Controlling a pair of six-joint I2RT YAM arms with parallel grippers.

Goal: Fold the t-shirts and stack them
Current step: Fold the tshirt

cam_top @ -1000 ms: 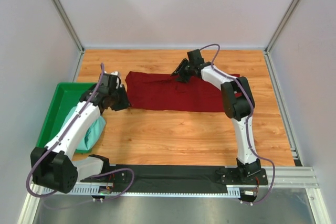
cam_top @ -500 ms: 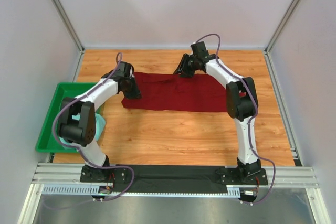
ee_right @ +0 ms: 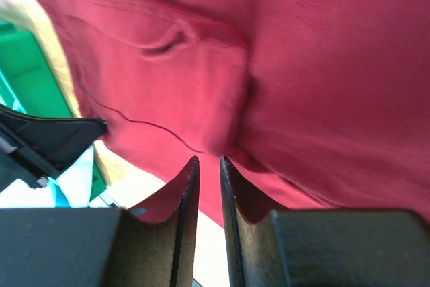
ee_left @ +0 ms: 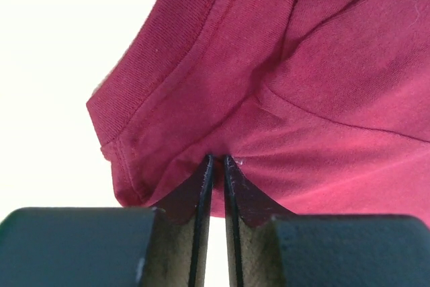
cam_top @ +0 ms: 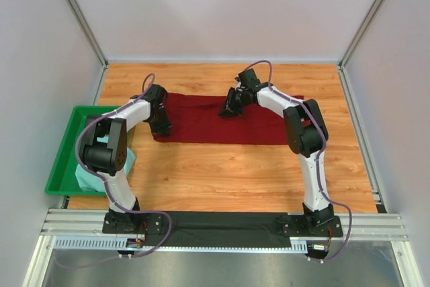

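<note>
Tee [cam_top: 222, 126], maroon knit, ribbed hem

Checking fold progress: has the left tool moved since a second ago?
Yes. The left tool moved down to the maroon t-shirt.

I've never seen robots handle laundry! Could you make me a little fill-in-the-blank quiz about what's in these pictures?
1. The t-shirt spread on the wooden table is dark ____.
2. The pale mint t-shirt lies in the green ____.
3. Seen from above, the left gripper is over the spread one at its ____ end, and the right gripper is over it nearer the middle.

Missing words: red; tray; left.
</note>
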